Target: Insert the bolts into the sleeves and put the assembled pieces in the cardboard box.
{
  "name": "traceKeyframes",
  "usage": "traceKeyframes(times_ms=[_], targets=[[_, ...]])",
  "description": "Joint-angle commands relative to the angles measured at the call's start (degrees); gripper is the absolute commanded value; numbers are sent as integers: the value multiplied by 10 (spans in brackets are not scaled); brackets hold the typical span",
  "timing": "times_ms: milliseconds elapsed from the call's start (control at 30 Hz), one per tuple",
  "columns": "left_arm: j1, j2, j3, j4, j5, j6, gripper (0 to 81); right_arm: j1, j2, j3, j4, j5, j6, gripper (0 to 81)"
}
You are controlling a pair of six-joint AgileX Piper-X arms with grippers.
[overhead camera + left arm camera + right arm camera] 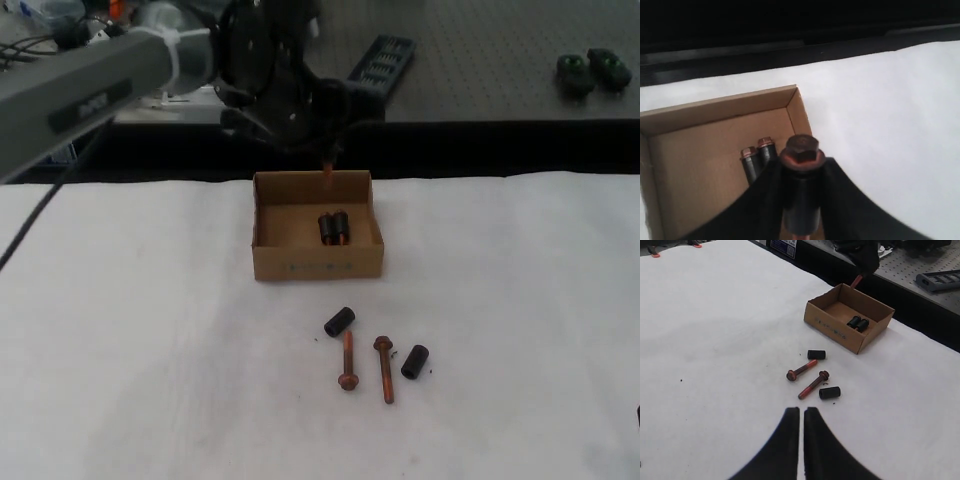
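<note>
Left gripper (802, 172) clenched on sleeved bolt (801, 150) — apparently above the cardboard box (715, 107), near its far wall. Two assembled pieces (757, 159) inside box. Loose bolts (348, 360) and sleeves (339, 321) in front of box. Right gripper (801, 415) pinched together, empty — farther in front of box.

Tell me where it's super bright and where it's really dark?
High view: the white cloth glares around the cardboard box. Left wrist view: the left end effector is a black silhouette gripping the sleeved bolt. Right wrist view: the right end effector looks equally dark.
</note>
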State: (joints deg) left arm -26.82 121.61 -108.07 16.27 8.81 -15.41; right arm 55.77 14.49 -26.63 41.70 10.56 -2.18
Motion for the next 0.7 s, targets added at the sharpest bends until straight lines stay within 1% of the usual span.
traceKeyframes(times_ms=[0, 267, 667], targets=[[8, 51, -63, 4, -7, -36, 7, -3, -4, 1, -9, -5, -4, 39], [15, 124, -93, 3, -9, -55, 7, -3, -4, 0, -9, -5, -2, 39], [18, 158, -93, 6, -38, -55, 7, -3, -4, 0, -9, -5, 0, 39]])
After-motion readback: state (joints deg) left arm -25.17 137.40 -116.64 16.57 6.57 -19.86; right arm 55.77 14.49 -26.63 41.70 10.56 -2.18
